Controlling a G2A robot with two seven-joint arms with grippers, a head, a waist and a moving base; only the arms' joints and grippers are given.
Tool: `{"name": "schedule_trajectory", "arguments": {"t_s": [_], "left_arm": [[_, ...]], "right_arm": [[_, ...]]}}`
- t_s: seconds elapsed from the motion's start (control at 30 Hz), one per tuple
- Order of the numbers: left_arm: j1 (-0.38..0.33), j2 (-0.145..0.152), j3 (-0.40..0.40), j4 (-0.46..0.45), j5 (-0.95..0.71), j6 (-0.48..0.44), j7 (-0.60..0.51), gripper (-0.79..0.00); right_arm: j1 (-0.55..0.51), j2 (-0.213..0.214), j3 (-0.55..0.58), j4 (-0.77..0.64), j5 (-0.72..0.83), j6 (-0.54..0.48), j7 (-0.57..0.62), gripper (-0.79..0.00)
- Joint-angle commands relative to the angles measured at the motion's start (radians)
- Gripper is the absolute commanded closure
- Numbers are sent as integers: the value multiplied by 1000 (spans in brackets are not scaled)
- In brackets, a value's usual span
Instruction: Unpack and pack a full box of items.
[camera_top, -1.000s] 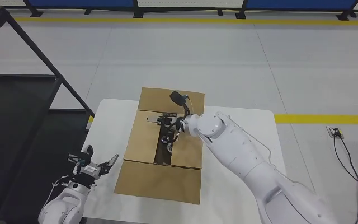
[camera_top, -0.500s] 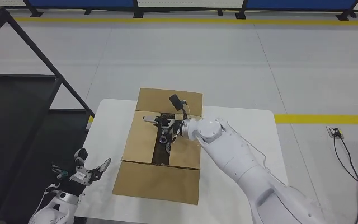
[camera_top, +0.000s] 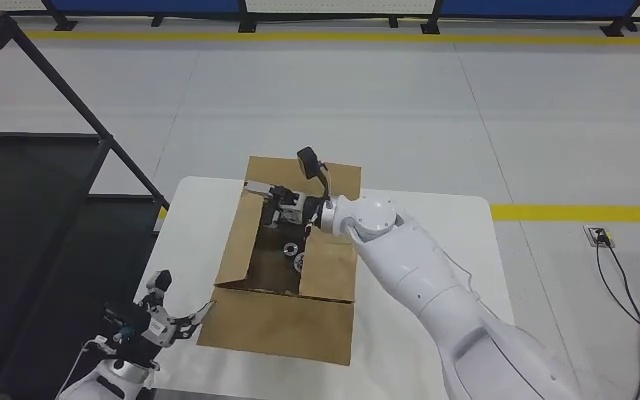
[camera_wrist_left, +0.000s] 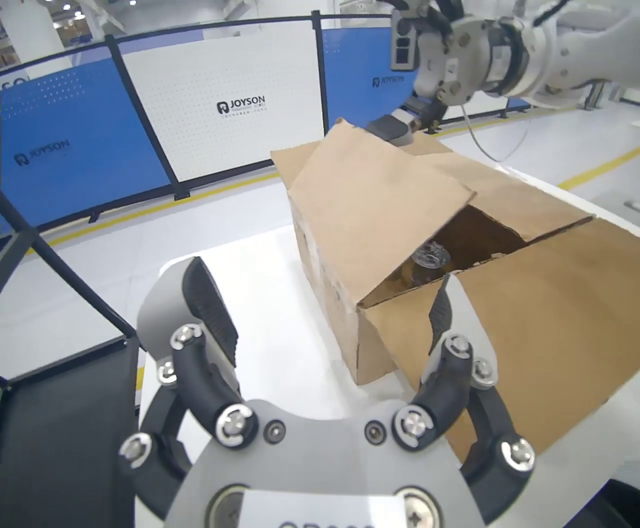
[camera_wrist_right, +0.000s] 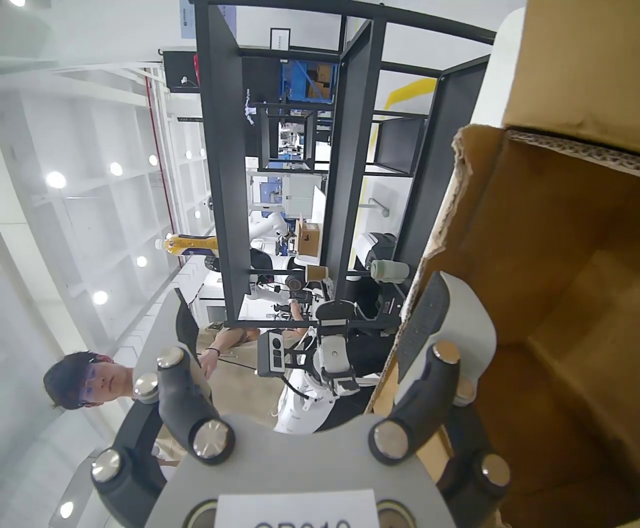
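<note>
- Table (camera_top: 430, 235): white top with rounded corners, seen from above.
- Cardboard box (camera_top: 285, 325): stands directly on the table, on its left half. The top flaps are only partly open, and the near flap is folded outward toward the table's near edge.

Plain brown cardboard box (camera_top: 280, 325), white table (camera_top: 200, 215), silver left claw (camera_wrist_left: 324, 282), black pads (camera_wrist_left: 210, 305).

White table (camera_top: 200, 225) on a grey floor. Black metal rack (camera_top: 75, 101) stands just beside the table's left edge. Yellow floor line (camera_top: 300, 36) runs along the far barrier; another stripe (camera_top: 565, 212) is to the right. Barrier has white perforated panels (camera_wrist_left: 220, 100) and blue panels (camera_wrist_left: 75, 150). Floor socket with cable (camera_top: 598, 236) sits far right. Paper cup (camera_wrist_right: 316, 272) sits on background shelving (camera_wrist_right: 350, 150).
</note>
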Motion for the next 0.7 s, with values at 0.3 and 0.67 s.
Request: {"name": "schedule_trajectory", "arguments": {"t_s": [0.3, 0.67], "left_arm": [[-73, -11, 80, -10, 21, 116, -92, -785], [-144, -20, 142, 24, 62, 200, -129, -785]], "right_arm": [[17, -40, -2, 18, -10, -29, 46, -785], [27, -65, 18, 52, 10, -50, 129, -785]]}}
